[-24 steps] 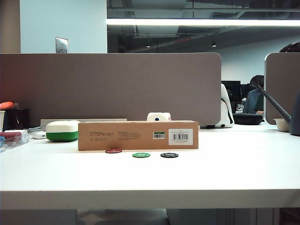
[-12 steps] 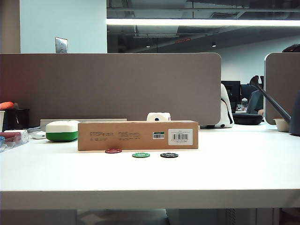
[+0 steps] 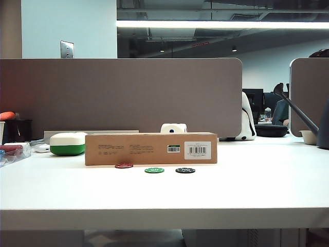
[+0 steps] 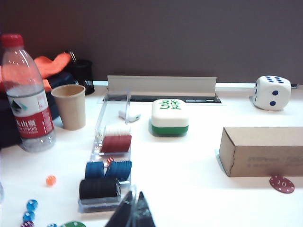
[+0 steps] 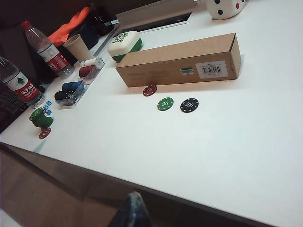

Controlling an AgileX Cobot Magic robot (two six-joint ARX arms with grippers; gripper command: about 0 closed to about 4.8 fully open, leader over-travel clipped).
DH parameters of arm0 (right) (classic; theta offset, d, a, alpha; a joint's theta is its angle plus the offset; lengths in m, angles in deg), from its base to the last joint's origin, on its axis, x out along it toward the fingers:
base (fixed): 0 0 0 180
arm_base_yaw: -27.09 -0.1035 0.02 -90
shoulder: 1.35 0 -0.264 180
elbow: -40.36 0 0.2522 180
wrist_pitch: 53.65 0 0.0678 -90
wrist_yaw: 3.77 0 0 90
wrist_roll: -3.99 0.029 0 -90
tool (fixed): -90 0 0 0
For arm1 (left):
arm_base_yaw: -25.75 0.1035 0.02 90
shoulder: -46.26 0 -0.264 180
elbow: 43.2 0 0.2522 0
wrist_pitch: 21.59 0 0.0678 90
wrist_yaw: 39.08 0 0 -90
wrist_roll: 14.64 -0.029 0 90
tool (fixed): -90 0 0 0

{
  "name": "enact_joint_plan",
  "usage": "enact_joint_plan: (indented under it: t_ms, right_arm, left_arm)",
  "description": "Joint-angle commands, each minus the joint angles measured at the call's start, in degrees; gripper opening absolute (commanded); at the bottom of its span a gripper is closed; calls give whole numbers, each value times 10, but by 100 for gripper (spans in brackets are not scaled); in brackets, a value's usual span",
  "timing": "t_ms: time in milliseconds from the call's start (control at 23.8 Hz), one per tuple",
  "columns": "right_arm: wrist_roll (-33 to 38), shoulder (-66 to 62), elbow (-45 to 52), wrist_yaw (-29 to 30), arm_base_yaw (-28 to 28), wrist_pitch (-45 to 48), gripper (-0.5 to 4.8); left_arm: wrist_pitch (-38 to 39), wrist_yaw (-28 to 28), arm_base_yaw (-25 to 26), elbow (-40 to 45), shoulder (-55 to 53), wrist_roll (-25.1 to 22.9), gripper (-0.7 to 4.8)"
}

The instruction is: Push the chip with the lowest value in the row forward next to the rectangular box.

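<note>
Left end effector (image 4: 133,213) and right end effector (image 5: 133,208) sit back near the tabletop's (image 3: 257,195) edge, seemingly shut, grasping nothing; chip (image 5: 150,90) already lies against rectangular box (image 5: 180,61), so the push looks done

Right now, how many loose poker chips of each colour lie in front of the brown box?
Red chip, marked 10, against the brown box: 1
Green chip, marked 20: 1
Black chip, marked 100: 1
Total: 3
Both pincers, left and right, are back at the table's near edge, away from the chips.
</note>
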State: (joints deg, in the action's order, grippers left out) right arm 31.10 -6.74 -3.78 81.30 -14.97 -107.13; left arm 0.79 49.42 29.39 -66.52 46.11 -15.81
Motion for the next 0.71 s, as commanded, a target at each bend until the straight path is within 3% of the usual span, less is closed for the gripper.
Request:
enact_joint_plan:
  t_ms: [42,294,714]
  right_arm:
    - [-1,0,-1,-1,0,9,-6]
    - [-1,0,-1,-1,1,9,-6]
    - [-1,0,-1,-1,1,9,-6]
  left_arm:
    - [-47,-2,0,31,0,24,-5]
    - [-67,-2,0,58,0,72,-5]
    - [-80,2,-20,81,0,58,-5]
